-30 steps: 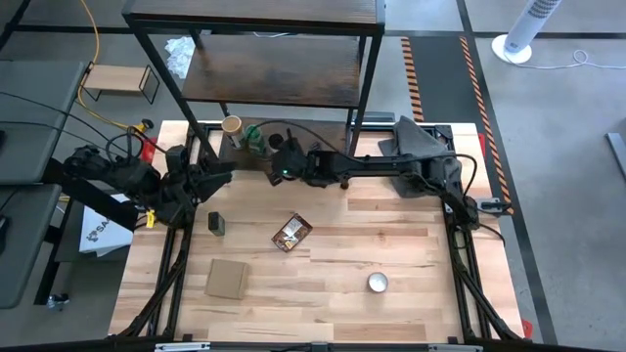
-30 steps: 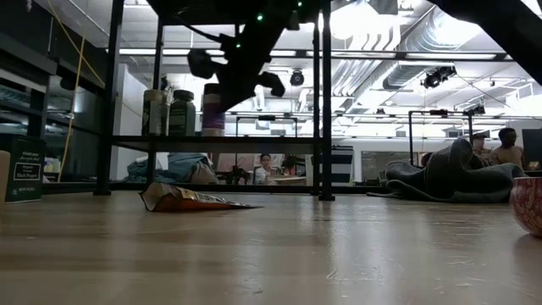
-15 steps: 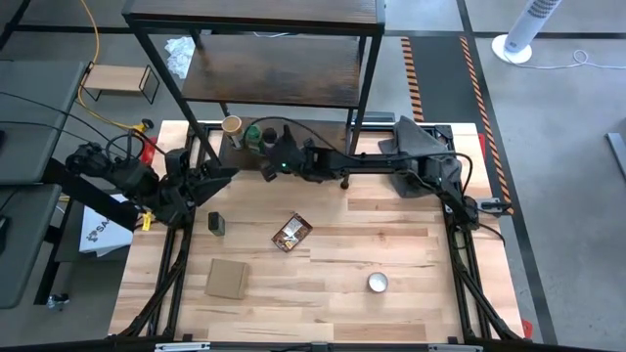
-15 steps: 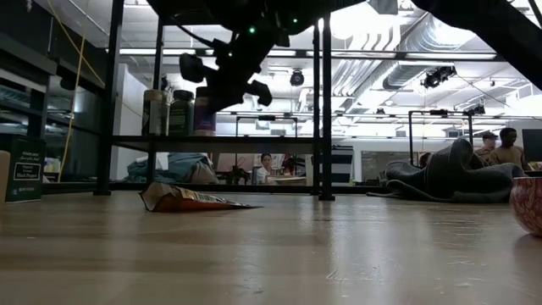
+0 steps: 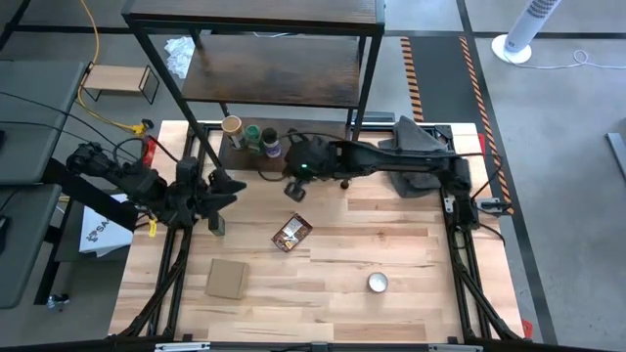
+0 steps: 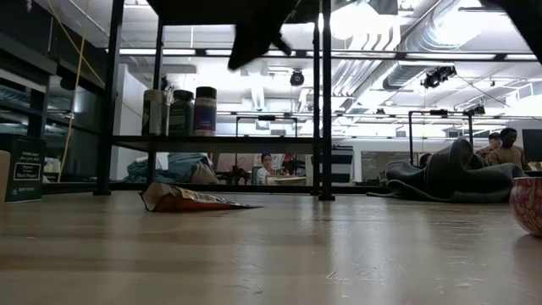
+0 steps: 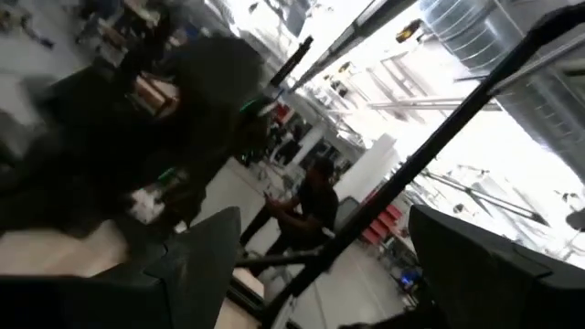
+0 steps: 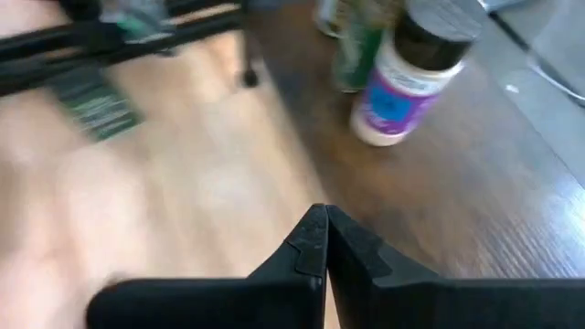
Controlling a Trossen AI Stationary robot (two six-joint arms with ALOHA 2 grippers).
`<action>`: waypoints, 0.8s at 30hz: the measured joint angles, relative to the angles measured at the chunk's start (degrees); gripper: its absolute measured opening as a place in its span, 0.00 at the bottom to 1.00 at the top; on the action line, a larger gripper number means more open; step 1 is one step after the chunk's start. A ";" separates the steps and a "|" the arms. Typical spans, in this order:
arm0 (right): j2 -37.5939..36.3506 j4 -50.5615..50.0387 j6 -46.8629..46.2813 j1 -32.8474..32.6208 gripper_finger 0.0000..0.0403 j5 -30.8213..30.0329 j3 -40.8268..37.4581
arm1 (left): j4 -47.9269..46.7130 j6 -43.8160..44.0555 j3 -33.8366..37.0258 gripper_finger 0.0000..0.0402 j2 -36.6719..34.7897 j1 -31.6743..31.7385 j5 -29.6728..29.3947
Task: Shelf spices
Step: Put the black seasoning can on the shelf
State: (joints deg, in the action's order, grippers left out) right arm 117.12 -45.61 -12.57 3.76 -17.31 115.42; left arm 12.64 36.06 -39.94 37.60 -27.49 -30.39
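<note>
Three jars (image 5: 250,136) stood in a row on the shelf's (image 5: 323,142) bottom board; the tin (image 5: 217,224) and pouch (image 5: 291,233) were left on the table (image 5: 391,244). Tin sat upright just beside my L gripper (image 5: 217,191), toward the table's near edge, so L arm was nearer. L jaws were wide apart, holding nothing. R gripper (image 5: 295,192) was pinched closed, empty, w/ purple-labelled jar just beyond it.

Bright, even overhead light fills the high view with soft shadows. In the low view, ceiling lamps (image 6: 360,17) glare at the top, silhouetting the arms. Both wrist views are motion-blurred.
</note>
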 joint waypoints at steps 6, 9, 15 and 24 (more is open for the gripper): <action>-5.52 -10.55 -0.28 -3.36 0.00 0.49 0.00 | -0.14 1.39 0.00 0.78 3.43 1.09 -6.15; -7.95 -16.17 -2.17 -5.77 0.00 -1.69 0.00 | -5.03 4.78 0.00 0.78 6.15 2.09 -5.85; -10.40 -25.82 -7.67 -10.90 0.00 -8.31 0.00 | -22.75 20.95 0.00 0.78 11.03 3.62 -0.07; -10.66 -31.23 -16.05 -14.29 0.00 -14.25 -0.02 | -58.11 52.85 0.00 0.78 13.80 3.50 20.21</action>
State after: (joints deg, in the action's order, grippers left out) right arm 106.45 -76.84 -28.62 -10.53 -31.56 115.39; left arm -45.46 88.91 -39.94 51.40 -23.99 -10.18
